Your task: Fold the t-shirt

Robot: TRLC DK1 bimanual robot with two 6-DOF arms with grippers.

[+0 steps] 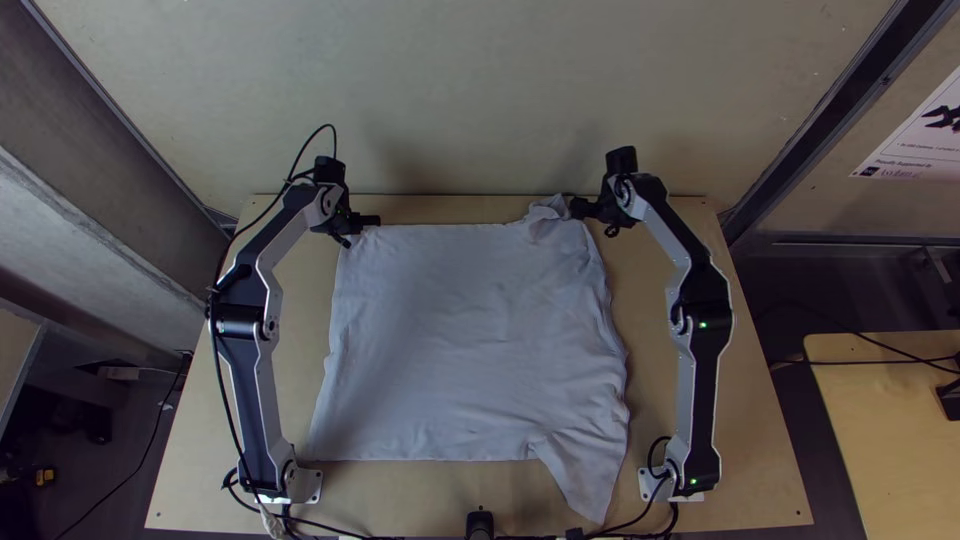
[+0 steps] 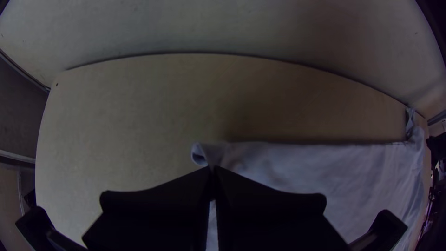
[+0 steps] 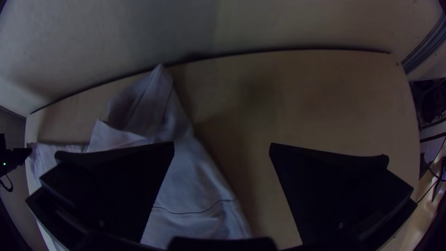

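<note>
- A white sheet (image 1: 915, 135) on the wall at the top view's right edge carries a black drawing, with lines of small print and a dark mark below it.
- The t-shirt (image 1: 460, 340) is plain and pale, a greyish white with a faint lilac cast in the wrist views.
- It lies spread between the two arms on the light wooden table (image 1: 190, 440), a broad, roughly squared sheet of cloth.
- Its far edge runs nearly straight from the far left corner to a crumpled, folded-over part at the far right corner (image 1: 547, 210).
- Small wrinkles run down the right side; the middle and left look smoother.
- At the near right, a tapering flap (image 1: 590, 480) reaches past the rest of the near edge, toward the table's near side.
- The right wrist view shows a dark seam line (image 3: 195, 213) crossing the cloth, and creases in the raised-looking peak of the far right corner.
- The left gripper (image 1: 362, 228) is at the far left corner; in its wrist view its fingers are pressed together on the cloth, a small loop (image 2: 200, 155) of it poking out beyond the tips.
- The right gripper (image 1: 593, 218) is by the far right corner, its fingers wide apart and gripping nothing: in its wrist view one overlaps the cloth, the other bare wood.
</note>
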